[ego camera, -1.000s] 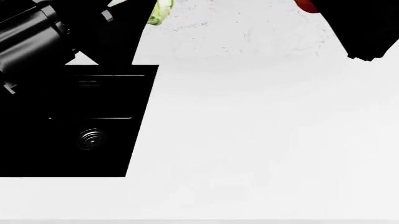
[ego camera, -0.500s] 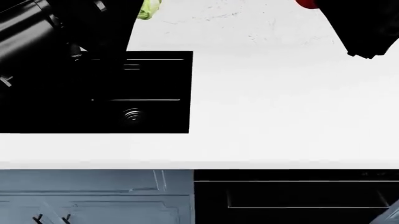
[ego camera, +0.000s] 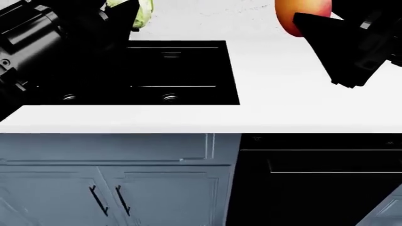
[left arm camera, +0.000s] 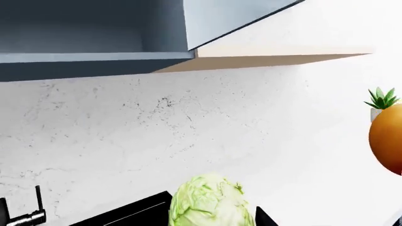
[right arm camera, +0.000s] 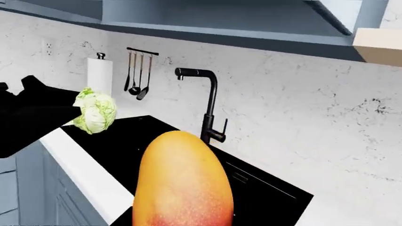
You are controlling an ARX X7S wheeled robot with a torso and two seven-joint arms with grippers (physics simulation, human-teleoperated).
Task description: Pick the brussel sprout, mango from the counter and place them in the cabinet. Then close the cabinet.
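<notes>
Both items held aloft, the mango to the right of the black sink [ego camera: 176, 70]: left fingers [ego camera: 122, 16] closed on the brussel sprout [ego camera: 139, 10], right fingers [ego camera: 308, 23] closed on the mango [ego camera: 300, 14], long axis upright, the cabinet [right arm camera: 220, 19] overhead of both, neither arm clearly nearer.

No legible text, labels, brands or numbers, apparently, on anything.

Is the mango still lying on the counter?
No, in the head view the mango is held up by the right end effector, off the counter.
</notes>
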